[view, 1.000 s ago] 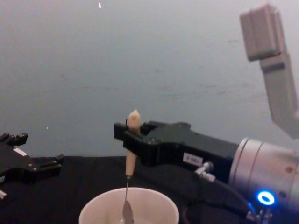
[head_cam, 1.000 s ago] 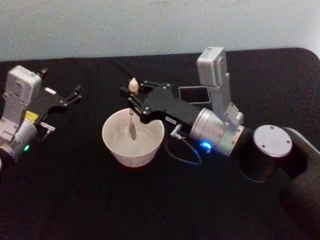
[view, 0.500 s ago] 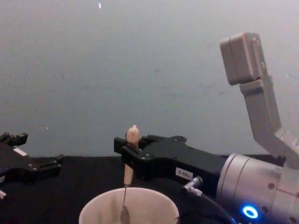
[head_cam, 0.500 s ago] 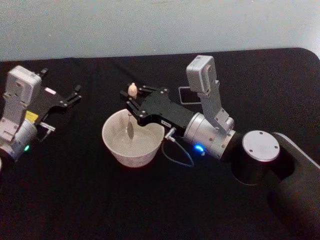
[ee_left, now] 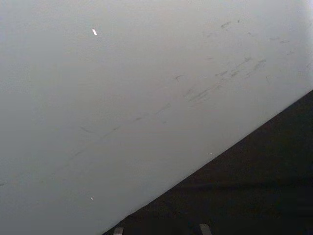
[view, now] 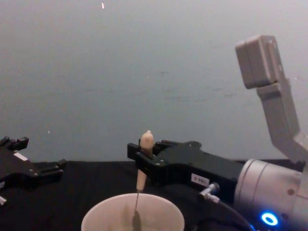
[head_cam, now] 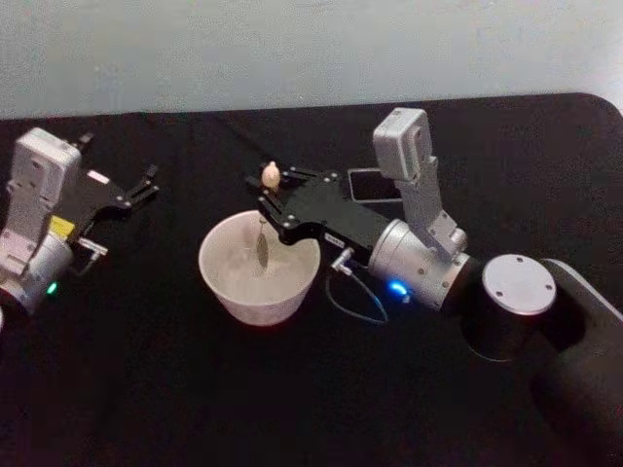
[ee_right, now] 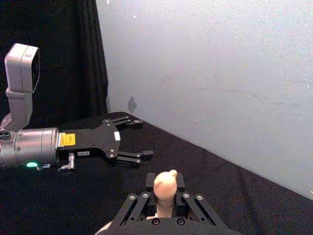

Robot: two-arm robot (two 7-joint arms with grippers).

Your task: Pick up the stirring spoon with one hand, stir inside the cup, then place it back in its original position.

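The cream-white cup (head_cam: pixel 251 297) stands at the table's middle, and its rim (view: pixel 107 208) shows low in the chest view. My right gripper (head_cam: pixel 274 200) hovers over the cup's far right side, shut on the stirring spoon (head_cam: pixel 271 176). The spoon stands upright: its beige knob (view: pixel 147 138) sticks up above the fingers, and its thin metal shaft hangs down so the small bowl sits inside the cup. The knob (ee_right: pixel 165 185) also rises between the black fingers in the right wrist view. My left gripper (head_cam: pixel 141 187) rests open at the table's left, apart from the cup.
A dark square holder (head_cam: pixel 375 183) stands just behind my right arm. A thin cable (head_cam: pixel 355 297) loops off the right wrist beside the cup. Black cloth covers the table (head_cam: pixel 195 389), and a pale wall (head_cam: pixel 292 49) runs along its far edge.
My right gripper has carried the spoon a little to the right across the cup, keeping the spoon's bowl inside it. The left arm has not moved.
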